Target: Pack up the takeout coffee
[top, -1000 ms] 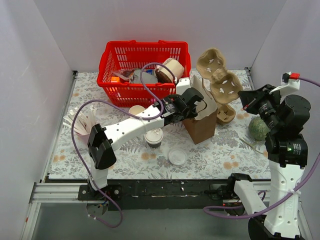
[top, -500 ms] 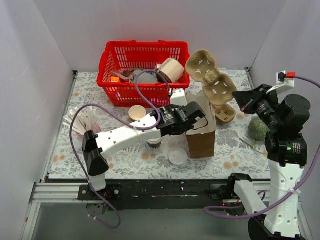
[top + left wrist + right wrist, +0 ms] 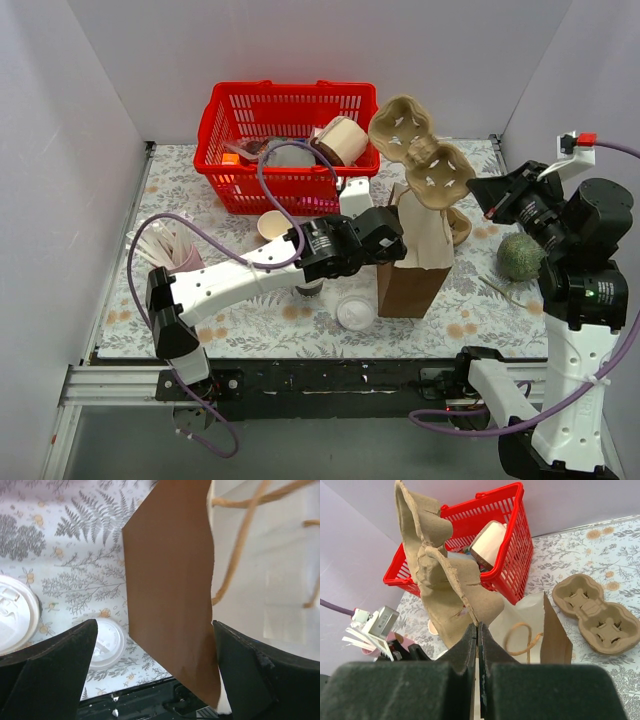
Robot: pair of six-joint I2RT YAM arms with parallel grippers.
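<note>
Black, the left gripper gapes wide and grips nothing; a brown paper bag stands between its jaws. Just left of the bag, near the counter's front edge, sits the coffee, upright and lidded, with a loose lid beside it. The right gripper is pinched closed on a pulp carrier raised over the bag. The coffee probably handles light. Its paper wall would give under a squeeze and the lid could pop, so a gentle hold around the mid wall, kept upright, seems safest.
</note>
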